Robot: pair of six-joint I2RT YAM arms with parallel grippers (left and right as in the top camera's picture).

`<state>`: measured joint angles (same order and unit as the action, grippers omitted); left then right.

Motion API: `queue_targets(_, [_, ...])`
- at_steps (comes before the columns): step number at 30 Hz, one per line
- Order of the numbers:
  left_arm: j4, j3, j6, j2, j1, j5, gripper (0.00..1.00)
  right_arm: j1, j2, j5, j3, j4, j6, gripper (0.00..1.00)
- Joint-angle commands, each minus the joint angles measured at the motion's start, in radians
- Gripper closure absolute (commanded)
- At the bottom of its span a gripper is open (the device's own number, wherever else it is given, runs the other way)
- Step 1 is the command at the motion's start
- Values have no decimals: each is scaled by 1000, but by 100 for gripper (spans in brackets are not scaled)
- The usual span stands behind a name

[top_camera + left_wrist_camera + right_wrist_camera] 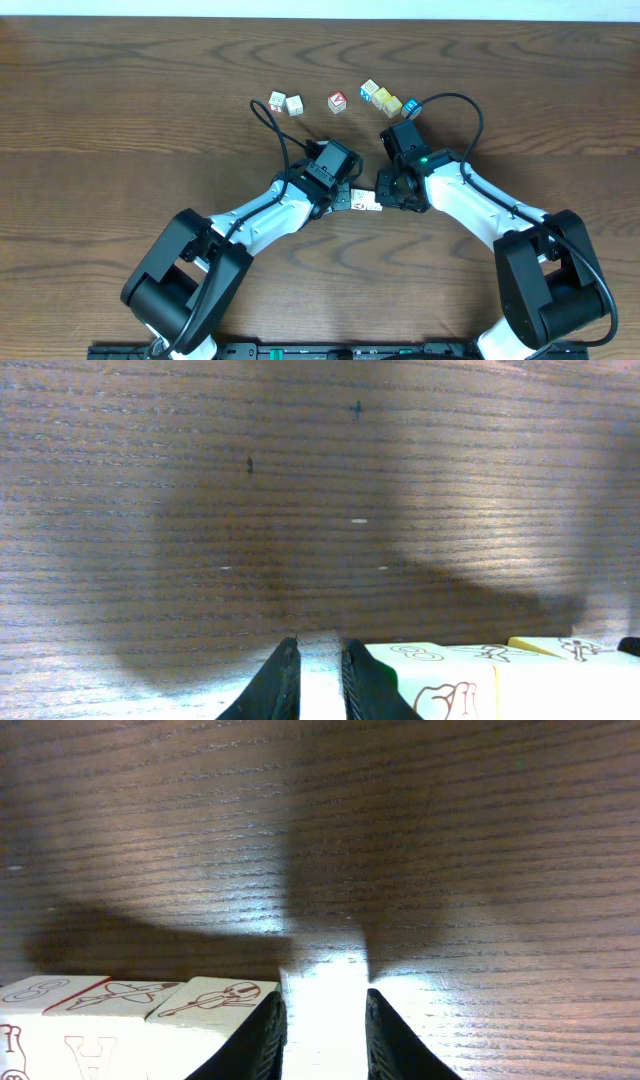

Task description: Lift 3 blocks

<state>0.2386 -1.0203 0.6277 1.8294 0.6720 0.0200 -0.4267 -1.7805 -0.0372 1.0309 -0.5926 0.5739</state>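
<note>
Cream blocks (470, 680) form a row between the left tool (320, 655), narrowly parted, and the right tool (322, 1010), wider; both empty.

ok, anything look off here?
Nothing spilled or damaged. One oddity: the three cream blocks lie in a row between the left hand and right hand, outside both grips; each hand is open and empty.

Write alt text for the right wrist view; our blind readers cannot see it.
Three cream blocks with line drawings sit in a row at lower left on a wooden table. The tool at bottom centre has its two dark fingers slightly apart with nothing between them, the nearest block right beside one finger.
</note>
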Motion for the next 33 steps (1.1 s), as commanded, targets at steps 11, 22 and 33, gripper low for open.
queue_targets(11, [-6, -31, -3, -27, 24, 35, 78, -12, -6, -78, 21, 5, 16, 71])
queue_targets(22, [8, -31, -2, -27, 24, 4, 73, -11, -6, -21, 54, -52, 12, 72])
queue_targets(33, [23, -31, 25, -27, 24, -13, 71, -11, -6, -20, 54, -38, 13, 69])
